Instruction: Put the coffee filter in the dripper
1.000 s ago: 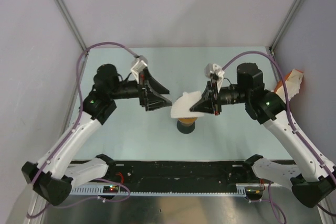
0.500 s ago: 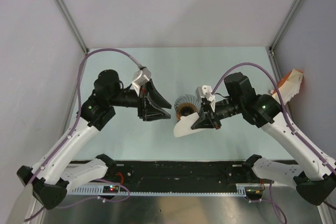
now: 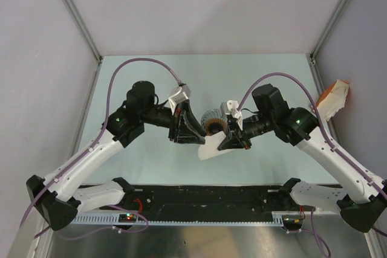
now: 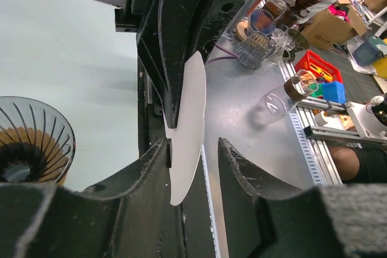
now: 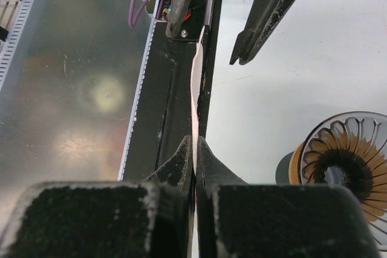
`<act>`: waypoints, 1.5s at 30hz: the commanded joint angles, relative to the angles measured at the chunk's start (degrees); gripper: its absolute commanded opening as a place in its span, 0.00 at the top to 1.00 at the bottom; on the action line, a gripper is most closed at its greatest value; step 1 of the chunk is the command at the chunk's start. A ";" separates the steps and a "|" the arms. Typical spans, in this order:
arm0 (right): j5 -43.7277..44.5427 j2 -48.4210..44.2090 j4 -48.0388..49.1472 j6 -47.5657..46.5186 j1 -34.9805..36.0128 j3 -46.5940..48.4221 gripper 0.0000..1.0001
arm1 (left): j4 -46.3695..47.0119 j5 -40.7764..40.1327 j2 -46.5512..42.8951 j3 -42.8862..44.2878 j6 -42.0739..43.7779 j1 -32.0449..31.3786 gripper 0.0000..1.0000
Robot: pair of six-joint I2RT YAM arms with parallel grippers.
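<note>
Near edge: a black rail (image 3: 205, 196) runs across the front of the table (image 3: 145, 74), and both arm bases sit on it.
Coffee filter (image 3: 211, 150): off the table and held up between the two grippers, just on the rail side of the dripper. It is folded flat and stands on edge (from either wrist it looks like a thin white blade). It is not in the dripper.
Right gripper (image 3: 228, 144): the fingers (image 5: 181, 164) are pressed together with one end of the filter pinched between them, and the rest of the sheet sticks out past the tips.
Left gripper (image 3: 195, 138): the fingers (image 4: 239, 167) are partway apart, one on each side of the filter's free end. The sheet stands in the gap. There is bare space between it and one finger, and I cannot tell whether the other finger touches it.
Dripper (image 3: 213, 117): it stands upright, mouth up, on an orange ring (image 3: 215, 129) on the table. It is just behind the two grippers and between them, close to the filter but apart from it.
Far side: the pale table top runs on to the back wall.
</note>
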 commanded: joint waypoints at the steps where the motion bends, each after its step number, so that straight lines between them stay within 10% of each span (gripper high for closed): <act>1: 0.27 0.19 0.12 -0.74 0.55 0.91 1.00 | 0.74 1.47 0.62 2.57 0.57 -0.64 0.60; 19: 0.51 -0.22 -1.14 -2.11 1.30 0.91 1.00 | 0.75 2.57 1.14 3.85 0.06 -0.67 0.99; 45: 0.77 1.81 0.62 1.83 1.38 3.14 1.00 | 0.72 -0.10 2.77 2.66 -0.61 -2.50 1.00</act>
